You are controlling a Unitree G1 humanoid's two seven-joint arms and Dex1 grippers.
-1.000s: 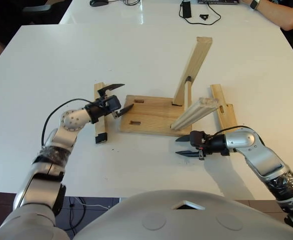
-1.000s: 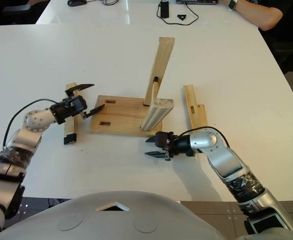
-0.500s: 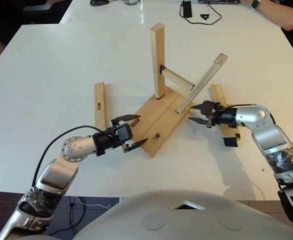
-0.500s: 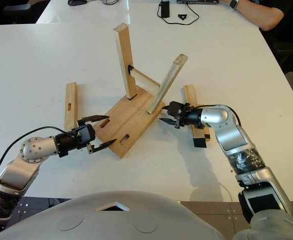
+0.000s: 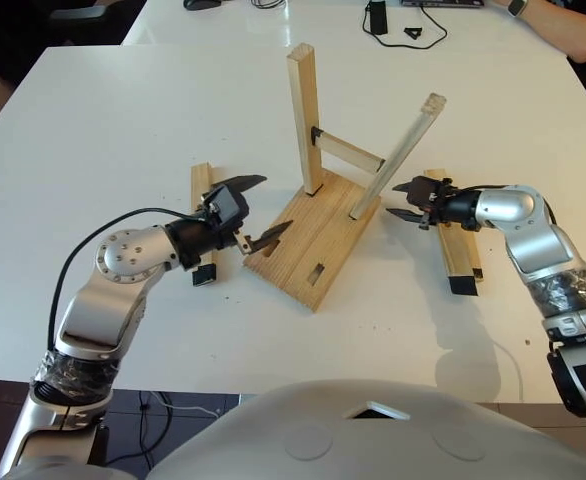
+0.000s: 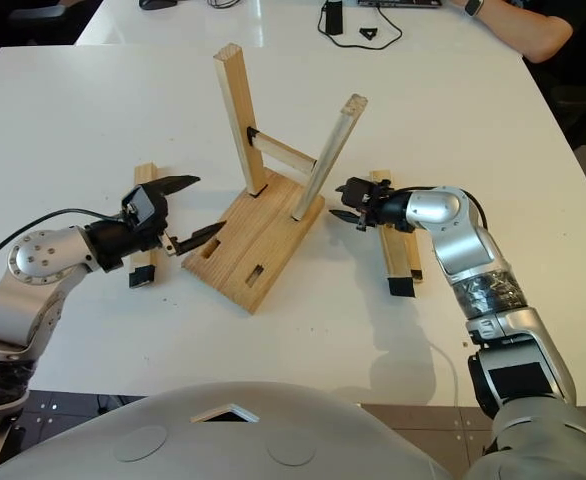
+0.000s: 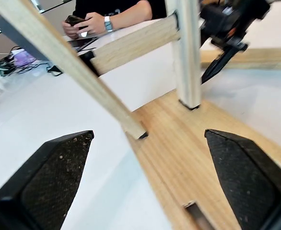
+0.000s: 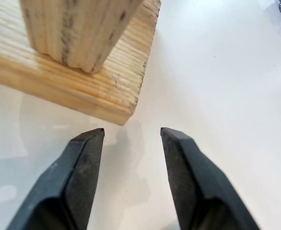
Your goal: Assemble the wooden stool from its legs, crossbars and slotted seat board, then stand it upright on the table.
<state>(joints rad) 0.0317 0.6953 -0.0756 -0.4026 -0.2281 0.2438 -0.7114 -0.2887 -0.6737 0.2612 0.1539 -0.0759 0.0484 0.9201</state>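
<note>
Subject: partly built stool on the white table (image 5: 93,120).

Seat board (image 5: 308,240): pale, straight-grained wood, rectangular, lying flat near the table's middle. Its long axis runs diagonally, the near end towards the robot and the far end away and to the robot's right. Two open slots (image 6: 256,270) show near the near end.

Upright leg (image 5: 305,115): square-section pale wood, seated at the board's far left corner, pointing almost straight up.

Slanted leg (image 5: 398,150): seated at the board's far right corner, its top tipped away to the right.

Crossbar (image 5: 349,153): short, joining the two seated legs partway up and sloping down to the right.

Left loose leg (image 5: 202,190): flat on the table left of the board, long axis near to far, dark cap at the near end.

Right loose leg (image 5: 455,255): flat on the table right of the board, same direction, dark cap nearest the robot.

Left gripper (image 5: 278,201): fingers spread wide, holding nothing, at the board's left long edge above the left loose leg; contact with the board cannot be determined.

Right gripper (image 5: 390,200): fingers apart, empty, just beside the foot of the slanted leg, above the right loose leg.
</note>
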